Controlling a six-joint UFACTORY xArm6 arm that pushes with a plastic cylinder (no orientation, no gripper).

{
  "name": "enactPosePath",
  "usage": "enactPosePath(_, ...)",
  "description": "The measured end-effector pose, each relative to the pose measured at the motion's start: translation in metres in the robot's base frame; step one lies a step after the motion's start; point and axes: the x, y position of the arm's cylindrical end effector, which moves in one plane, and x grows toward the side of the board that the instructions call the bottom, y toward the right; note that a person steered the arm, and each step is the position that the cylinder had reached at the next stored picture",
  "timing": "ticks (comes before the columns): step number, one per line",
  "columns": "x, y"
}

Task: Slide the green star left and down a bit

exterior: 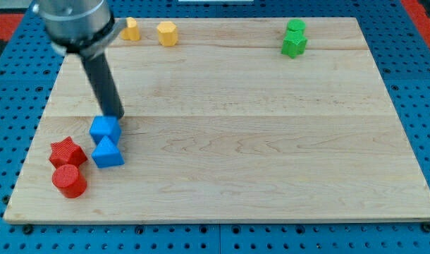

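my tip [115,116] at the view's left, touching blue cube [104,129] | no pincer on this rig, only the rod | green star [294,45] top right on worktop [243,141], touching second green block [295,27] | looks light, rigid, likely slides easily; push from its upper-right side

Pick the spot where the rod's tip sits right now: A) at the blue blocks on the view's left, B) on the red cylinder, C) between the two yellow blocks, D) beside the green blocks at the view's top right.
A: my tip ends at the upper blue block, far from the green star.
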Motion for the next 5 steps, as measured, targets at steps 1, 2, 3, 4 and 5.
enactPosePath(1,-0.015,0.053)
enactPosePath(2,-0.06,0.176)
enactPosePath(3,-0.097,0.302)
enactPosePath(4,-0.161,0.423)
enactPosePath(5,-0.237,0.45)
